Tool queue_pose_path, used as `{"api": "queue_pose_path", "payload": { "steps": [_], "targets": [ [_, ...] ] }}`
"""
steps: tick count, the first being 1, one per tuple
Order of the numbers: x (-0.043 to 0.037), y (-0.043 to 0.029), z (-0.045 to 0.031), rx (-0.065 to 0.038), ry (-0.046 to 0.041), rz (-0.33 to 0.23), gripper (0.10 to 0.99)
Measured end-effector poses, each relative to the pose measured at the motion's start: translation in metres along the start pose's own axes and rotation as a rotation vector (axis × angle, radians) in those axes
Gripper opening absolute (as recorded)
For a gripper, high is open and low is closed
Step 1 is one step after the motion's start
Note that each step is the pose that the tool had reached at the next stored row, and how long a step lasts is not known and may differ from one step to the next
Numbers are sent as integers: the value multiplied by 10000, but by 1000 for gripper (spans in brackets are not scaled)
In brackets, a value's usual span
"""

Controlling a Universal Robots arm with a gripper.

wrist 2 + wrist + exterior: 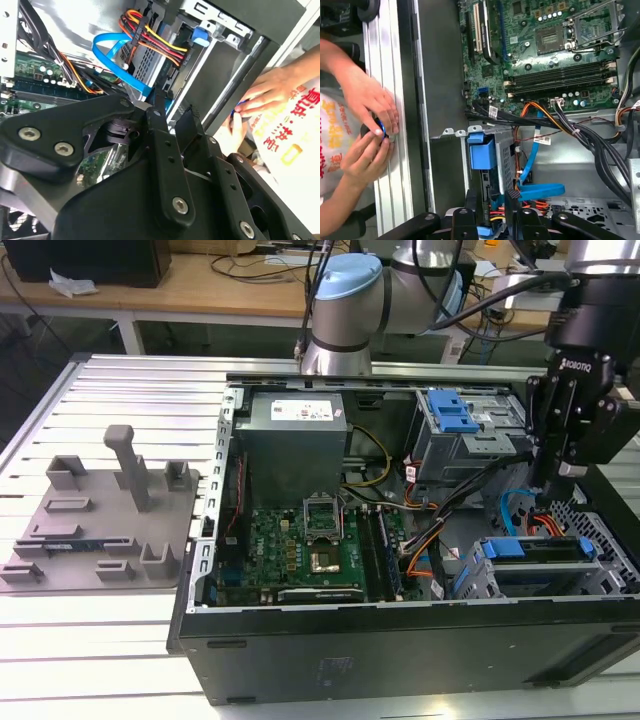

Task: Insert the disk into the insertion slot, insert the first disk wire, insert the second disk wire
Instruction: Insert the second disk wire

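One gripper (548, 495) hangs over the case's drive corner, fingers (512, 196) narrow, pinching nothing I can confirm. Disk (540, 550) sits in the insertion slot (470, 575) just below, long axis across the case; blue cable (540, 191) beside fingertips.

1. The flat silver hard drive in a bright blue plastic frame (532, 549) is standing on edge inside its bay. Mostly just the blue frame edge is showing; in the first wrist view it's the blue tab (482, 153) at the bay's mouth.
2. The low grey sheet-metal drive bay (480, 578) is sitting in the case's near corner, on the exterior view's right, hugging the drive.
3. The flat blue ribbon wire (112, 60) is looping loosely just beside the bay.
4. The red, yellow and black wire bundle (150, 35) is running along the bay's perforated wall. Can't tell if either wire is plugged in.
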State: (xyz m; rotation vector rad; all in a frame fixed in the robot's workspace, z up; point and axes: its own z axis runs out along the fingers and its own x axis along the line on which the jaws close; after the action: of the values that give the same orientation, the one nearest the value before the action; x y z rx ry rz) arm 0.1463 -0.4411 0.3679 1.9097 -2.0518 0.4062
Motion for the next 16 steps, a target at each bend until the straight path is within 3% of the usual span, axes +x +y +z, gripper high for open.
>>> {"api": "queue_pose_path", "payload": {
  "steps": [4,7,16],
  "targets": [
    [-2,0,4,27,0,-59,361],
    [-7,0,12,-186,-3,411,361],
    [-22,-19,55,-263,7,351,361]
  ]
}}
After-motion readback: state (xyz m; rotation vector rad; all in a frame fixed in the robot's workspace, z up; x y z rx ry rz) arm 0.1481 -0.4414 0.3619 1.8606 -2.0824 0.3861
